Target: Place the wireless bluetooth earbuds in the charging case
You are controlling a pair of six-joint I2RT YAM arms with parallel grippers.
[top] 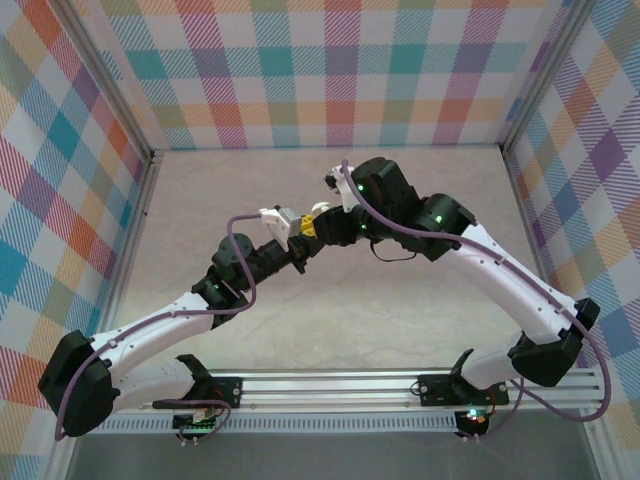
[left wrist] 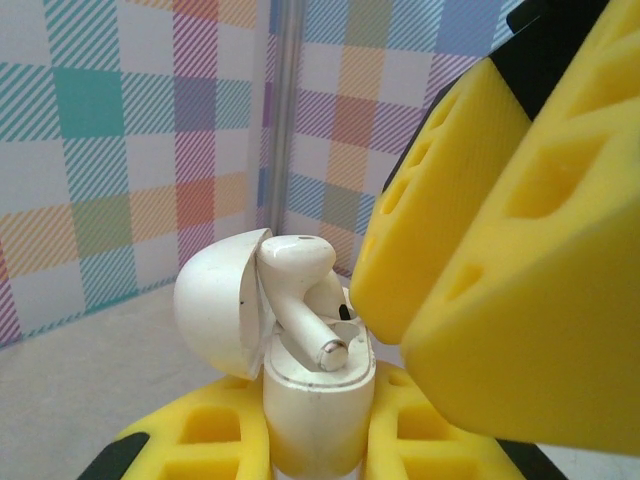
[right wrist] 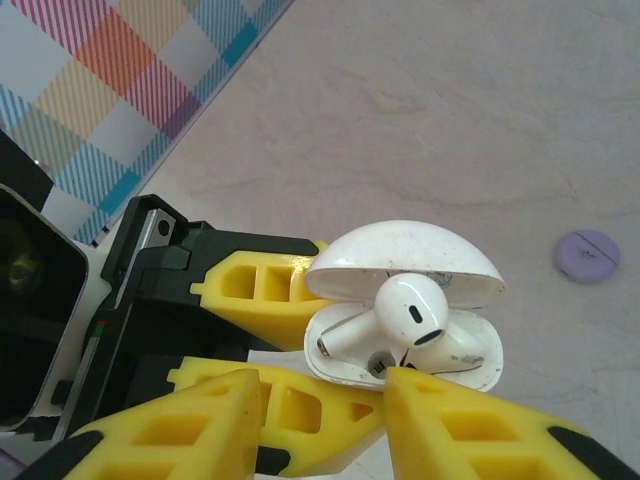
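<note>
The left end effector (left wrist: 318,450) is being pressed shut on the white charging case (left wrist: 318,395), with its yellow fingers (left wrist: 215,430) bearing on both sides of the case's body at the bottom centre of the left wrist frame. The case is being carried upright, with its lid (left wrist: 220,310) hinged open to the left. One white earbud (left wrist: 295,270) is lying in the case's mouth, bulb up and stem slanting across the rim, not fully seated. The right end effector (right wrist: 325,385) is being held with its fingers apart at the bottom of the right wrist frame. Its tips are just below the earbud; whether they are touching it cannot be told. A pale purple disc (right wrist: 587,255) is lying on the worktop (right wrist: 450,120) at the right edge, well apart from the case.
</note>
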